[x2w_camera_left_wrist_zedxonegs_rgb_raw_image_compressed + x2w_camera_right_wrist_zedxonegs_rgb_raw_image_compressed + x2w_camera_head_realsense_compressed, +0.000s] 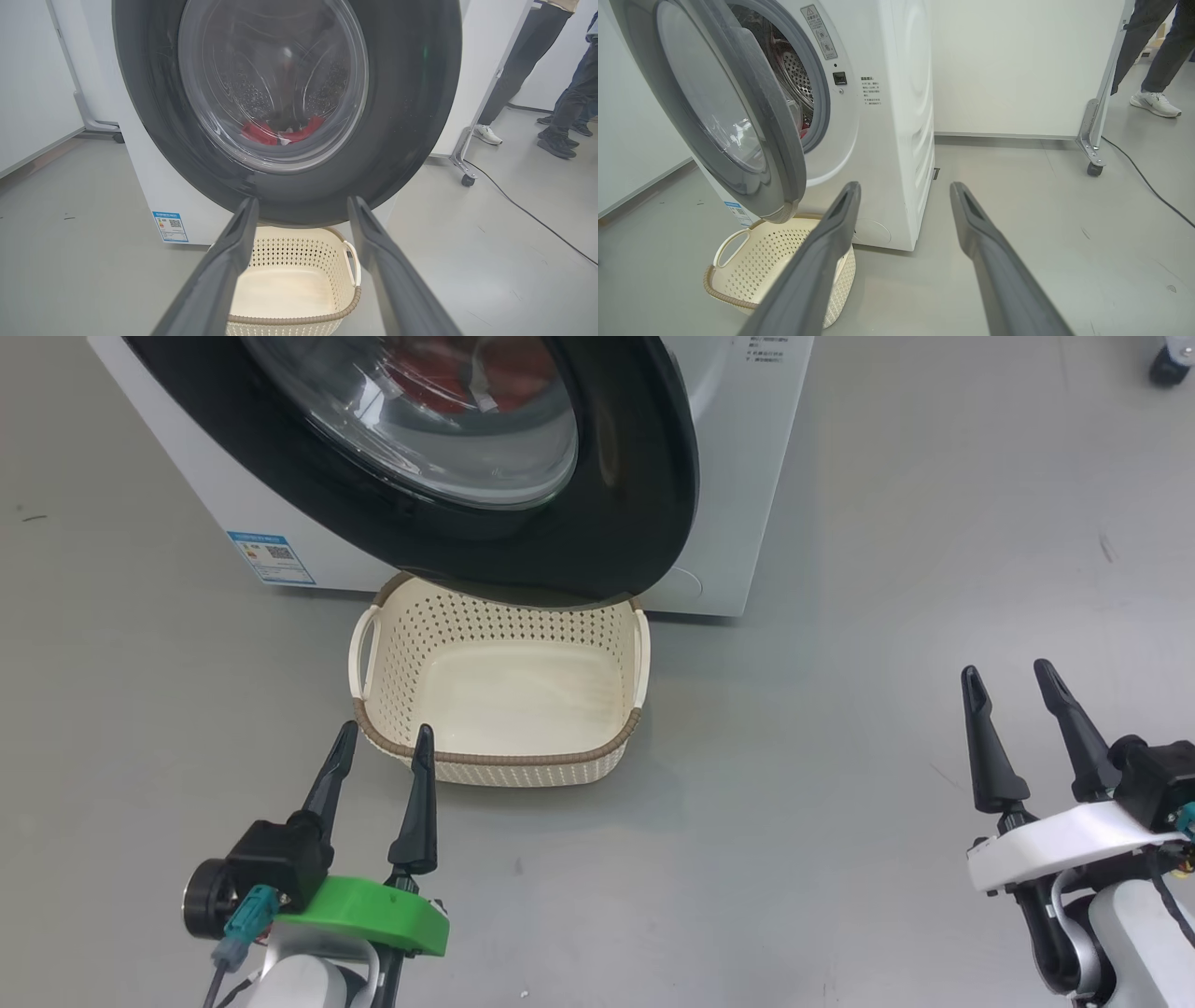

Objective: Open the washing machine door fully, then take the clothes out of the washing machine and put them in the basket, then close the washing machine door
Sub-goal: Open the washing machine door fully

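The floor point(840, 803) is smooth and grey, and pale walls close the room behind. On this floor, at the far side, stands the washing machine point(747, 476), white, with a small blue sticker point(271, 557) low on its front at the left.

The washing machine door point(635, 476) is only partly open. In the right wrist view its black rim stands away from the front of the machine at an angle, and the grey gasket and the steel drum show behind it. The free edge of the door is at the right, and its lower part hangs over the far side of the basket point(504, 751). The clothes point(261, 133) are inside the drum; they show as a red heap through the glass window.

The basket is on the floor just before the machine, with nothing in it.

The left tool point(387, 728) is released, with its two dark fingers apart and nothing between them. Its tips are at the near left corner of the basket; I cannot tell if they touch the rim. The right tool point(1006, 666) is released too and holds nothing. It is over bare floor, well apart from the basket, at the right.

Far at the right, the legs and shoes of a person point(1157, 46) stand beside a white partition on wheels point(1094, 168), and a dark cable point(1148, 182) lies on the floor
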{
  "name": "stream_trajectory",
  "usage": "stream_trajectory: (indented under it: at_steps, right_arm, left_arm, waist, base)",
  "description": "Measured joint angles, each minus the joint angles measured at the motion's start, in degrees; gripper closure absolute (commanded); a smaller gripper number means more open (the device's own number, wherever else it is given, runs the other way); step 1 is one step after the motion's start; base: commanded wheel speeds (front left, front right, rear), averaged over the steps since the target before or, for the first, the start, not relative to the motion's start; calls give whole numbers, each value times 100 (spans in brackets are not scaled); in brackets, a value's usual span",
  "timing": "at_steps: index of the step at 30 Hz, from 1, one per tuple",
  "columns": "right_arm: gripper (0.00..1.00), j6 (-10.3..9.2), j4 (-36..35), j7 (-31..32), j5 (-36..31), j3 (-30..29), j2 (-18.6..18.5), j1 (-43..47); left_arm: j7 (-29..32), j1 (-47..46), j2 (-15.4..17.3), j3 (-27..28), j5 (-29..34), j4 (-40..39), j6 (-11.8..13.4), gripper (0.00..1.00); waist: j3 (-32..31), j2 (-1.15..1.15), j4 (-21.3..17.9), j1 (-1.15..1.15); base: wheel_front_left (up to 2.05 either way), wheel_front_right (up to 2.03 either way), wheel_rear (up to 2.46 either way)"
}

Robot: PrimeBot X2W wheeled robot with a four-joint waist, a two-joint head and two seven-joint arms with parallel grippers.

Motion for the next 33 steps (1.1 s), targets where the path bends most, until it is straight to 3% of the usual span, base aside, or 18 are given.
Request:
stream_trajectory:
  at_steps: [16,28,29,30,31,32,33]
  right_arm:
    - [0,348,-141,475,-71,51,-318,-1283]
    - [0,453,57,1116,328,-68,-447,-2426]
    - [17,468,89,1174,389,-76,-441,-2492]
    - [53,486,123,1233,501,-108,-410,-2553]
    - [53,486,163,1291,641,-143,-366,-2613]
    - [100,488,200,1345,747,-159,-332,-2670]
    - [100,488,241,1388,848,-187,-296,-2730]
  left_arm:
    - [0,-218,0,-199,-62,-108,1,0]
    - [0,-530,-1,-405,-190,-179,8,0]
    - [0,-550,-1,-426,-219,-186,8,0]
    - [0,-575,-1,-447,-258,-198,8,0]
    - [0,-602,-1,-474,-283,-207,8,0]
    - [0,-625,-1,-501,-308,-215,9,0]
    - [0,-647,-2,-528,-314,-220,9,0]
  waist:
    - [508,0,277,0]
    - [950,0,547,0]
    - [982,0,573,0]
    - [1015,0,602,0]
    - [1045,0,630,0]
    - [1076,0,659,0]
    - [1106,0,689,0]
  base:
    - [0,0,0]
    - [0,0,0]
    - [0,0,0]
    - [0,0,0]
    - [0,0,0]
    - [0,0,0]
    - [0,0,0]
